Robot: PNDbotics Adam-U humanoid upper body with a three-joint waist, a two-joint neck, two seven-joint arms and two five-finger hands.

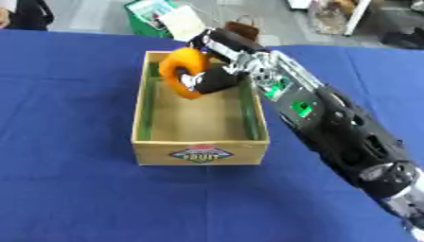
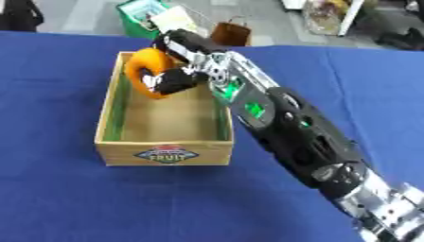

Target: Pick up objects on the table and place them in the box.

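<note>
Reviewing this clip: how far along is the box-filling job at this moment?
Done: nothing lies on the bare floor of the wooden box yet. In hand: the right hand is curled on an orange object, held over the box's far end, not released. Left: letting it go. No other loose objects show on the blue table.

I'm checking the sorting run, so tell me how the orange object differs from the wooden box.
The orange object is rounded and bright orange; the wooden box is square-cornered, tan, with a label on its front. The object is held up by the right hand, fingers curled round it; the box rests on the blue table. The object is smaller and is held over the box's far end.
</note>
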